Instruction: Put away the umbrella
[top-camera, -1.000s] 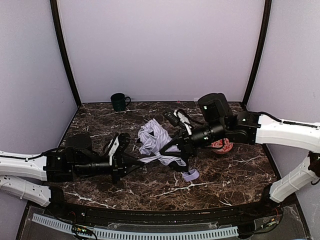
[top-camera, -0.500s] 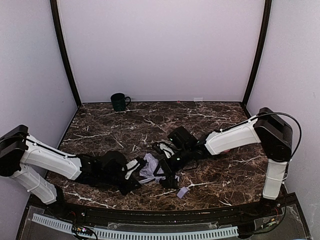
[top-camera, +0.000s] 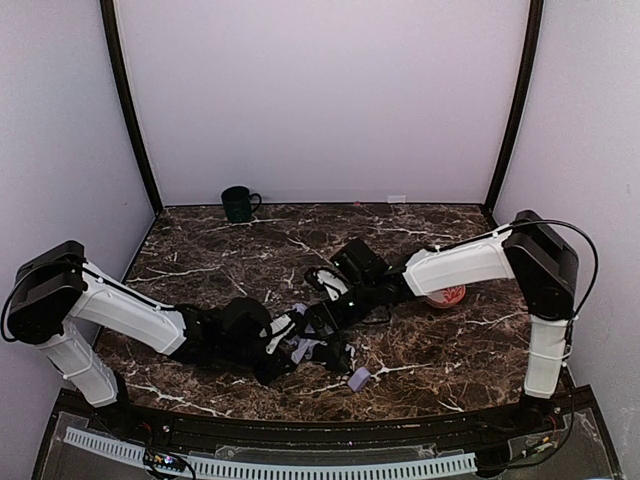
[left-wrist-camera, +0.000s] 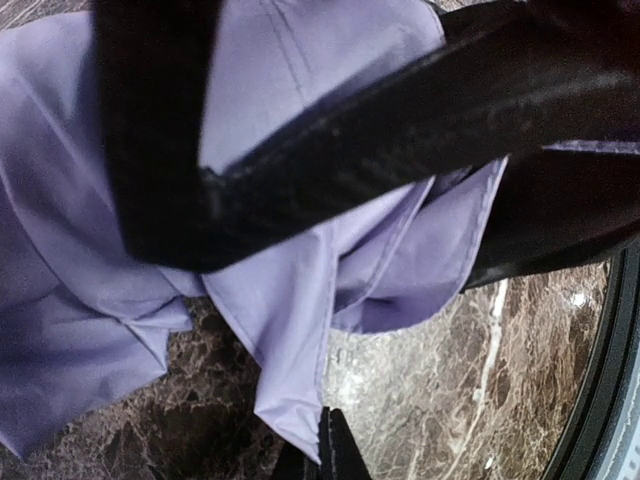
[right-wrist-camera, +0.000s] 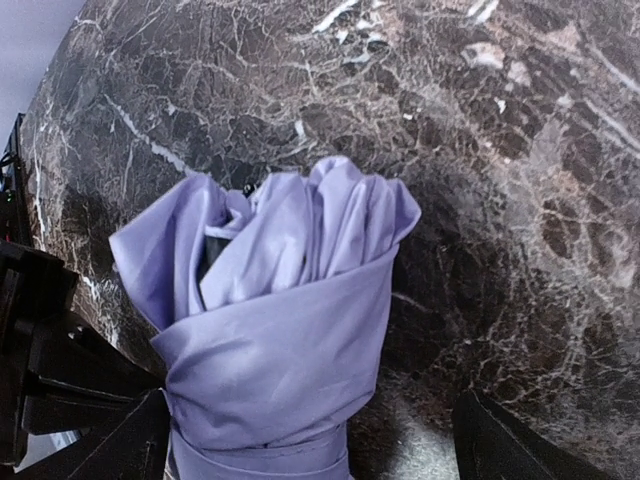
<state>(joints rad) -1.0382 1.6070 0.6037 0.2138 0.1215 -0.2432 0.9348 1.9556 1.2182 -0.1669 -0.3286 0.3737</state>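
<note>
The umbrella (top-camera: 306, 348) lies as a crumpled lavender bundle near the table's front centre, its small lavender handle (top-camera: 358, 379) to the right of it. In the right wrist view the umbrella (right-wrist-camera: 275, 330) is a rolled bundle with a strap round its base. My right gripper (right-wrist-camera: 305, 425) stands open around it, and the right finger (right-wrist-camera: 510, 450) is clear of the cloth. In the top view the right gripper (top-camera: 323, 321) is just behind the bundle. My left gripper (left-wrist-camera: 328, 448) is shut, with a corner of the umbrella's fabric (left-wrist-camera: 290, 330) at its tips. It (top-camera: 284, 343) reaches in from the left.
A dark green mug (top-camera: 238, 203) stands at the back left by the wall. A red-patterned bowl (top-camera: 446, 295) sits right of centre, partly under the right forearm. The table's black front rim (left-wrist-camera: 612, 380) runs close to the left gripper. Walls enclose three sides.
Both arms came down and toward the front with the umbrella, which was already a crumpled bundle. The right gripper's jaws have opened wide; the left stayed shut.
</note>
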